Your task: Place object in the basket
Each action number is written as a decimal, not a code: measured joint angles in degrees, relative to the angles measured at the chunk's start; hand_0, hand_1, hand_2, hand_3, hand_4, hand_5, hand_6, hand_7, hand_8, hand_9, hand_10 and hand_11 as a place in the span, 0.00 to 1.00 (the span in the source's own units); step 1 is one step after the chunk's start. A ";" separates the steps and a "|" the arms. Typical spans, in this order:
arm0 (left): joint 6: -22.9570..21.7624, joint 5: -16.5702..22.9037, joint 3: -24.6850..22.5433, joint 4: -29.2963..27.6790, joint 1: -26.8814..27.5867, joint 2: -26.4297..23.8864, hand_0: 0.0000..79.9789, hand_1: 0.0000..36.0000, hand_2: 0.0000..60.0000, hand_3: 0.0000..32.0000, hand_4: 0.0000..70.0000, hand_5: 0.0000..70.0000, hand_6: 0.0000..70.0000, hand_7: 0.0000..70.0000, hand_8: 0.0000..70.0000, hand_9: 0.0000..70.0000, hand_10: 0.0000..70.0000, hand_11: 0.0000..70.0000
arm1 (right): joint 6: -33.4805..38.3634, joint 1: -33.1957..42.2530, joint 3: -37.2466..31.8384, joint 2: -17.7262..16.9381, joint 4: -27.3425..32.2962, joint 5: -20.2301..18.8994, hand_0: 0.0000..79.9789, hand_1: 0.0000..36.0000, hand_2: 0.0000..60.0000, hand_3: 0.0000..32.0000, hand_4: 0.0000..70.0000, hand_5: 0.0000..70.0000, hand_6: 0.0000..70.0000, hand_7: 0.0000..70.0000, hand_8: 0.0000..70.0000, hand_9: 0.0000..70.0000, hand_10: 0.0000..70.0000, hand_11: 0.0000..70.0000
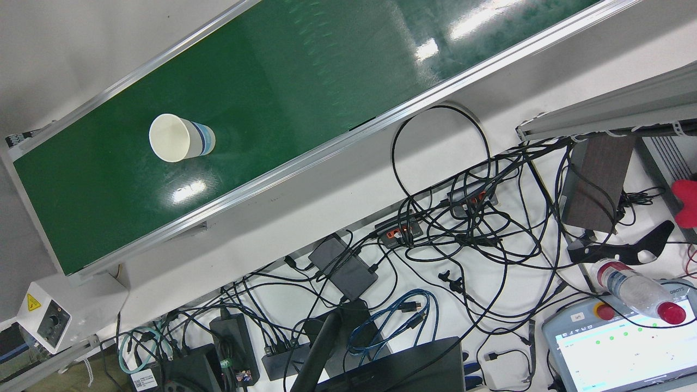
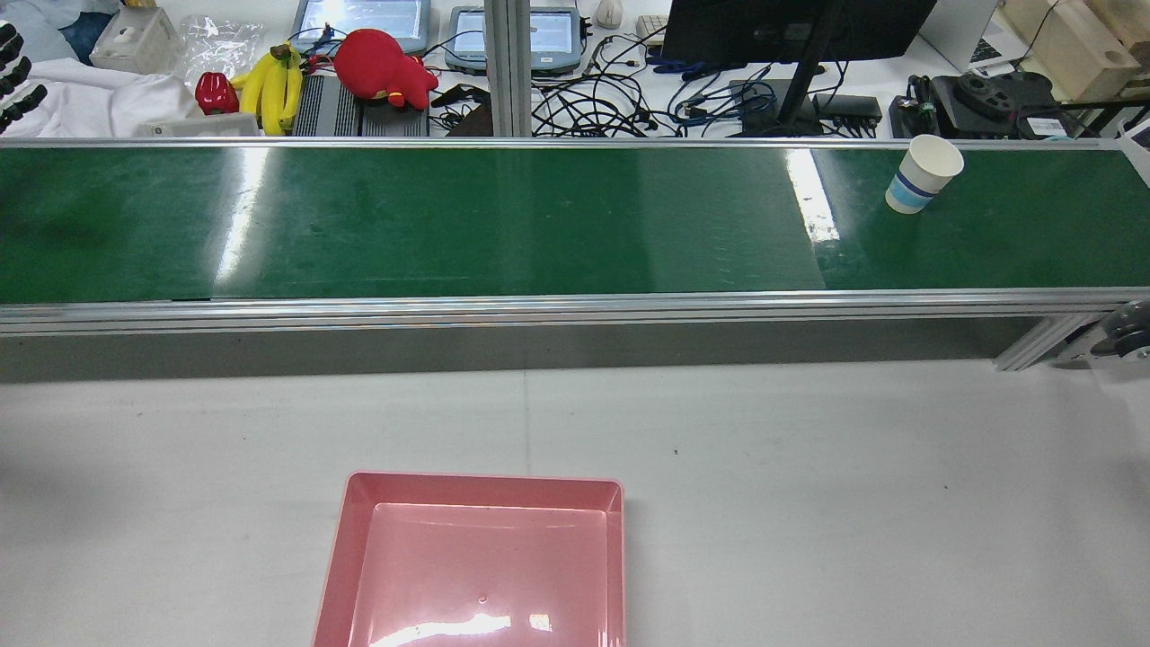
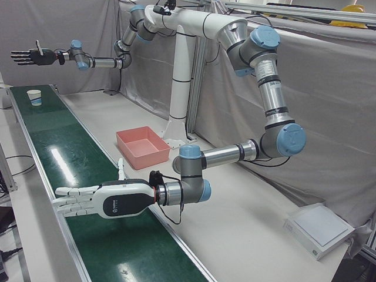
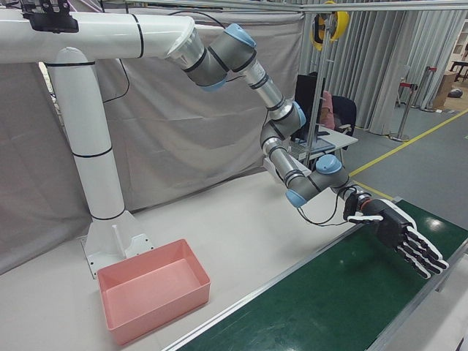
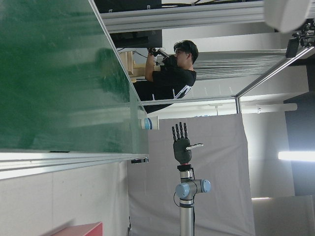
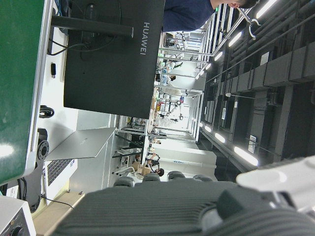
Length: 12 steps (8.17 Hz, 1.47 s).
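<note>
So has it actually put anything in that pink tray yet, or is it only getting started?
Only getting started. The pink tray is empty, so nothing is done. The paper cup stands upright on the green belt, untouched. Neither hand holds anything: the left hand and the right hand hover over the belt with fingers spread. Grasping, carrying and dropping the cup all remain.

1 cup (image 2: 924,172), 1 basket (image 2: 341,548), 2 robot hands.
</note>
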 measured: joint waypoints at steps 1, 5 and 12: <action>-0.02 -0.06 -0.03 0.00 0.00 0.00 0.78 0.23 0.00 0.00 0.00 0.17 0.01 0.00 0.00 0.00 0.03 0.08 | 0.03 0.00 0.02 0.00 0.00 0.00 0.00 0.00 0.00 0.00 0.00 0.00 0.00 0.00 0.00 0.00 0.00 0.00; -0.26 -0.13 -0.03 -0.01 -0.13 0.02 0.79 0.21 0.00 0.00 0.00 0.16 0.01 0.00 0.00 0.00 0.03 0.07 | 0.02 0.03 0.02 0.00 0.00 0.00 0.00 0.00 0.00 0.00 0.00 0.00 0.00 0.00 0.00 0.00 0.00 0.00; 2.01 -0.20 -0.55 -1.44 -0.05 -0.65 0.77 0.21 0.00 0.00 0.02 0.16 0.01 0.00 0.00 0.00 0.02 0.06 | -0.03 0.00 -0.03 0.00 0.00 0.00 0.00 0.00 0.00 0.00 0.00 0.00 0.00 0.00 0.00 0.00 0.00 0.00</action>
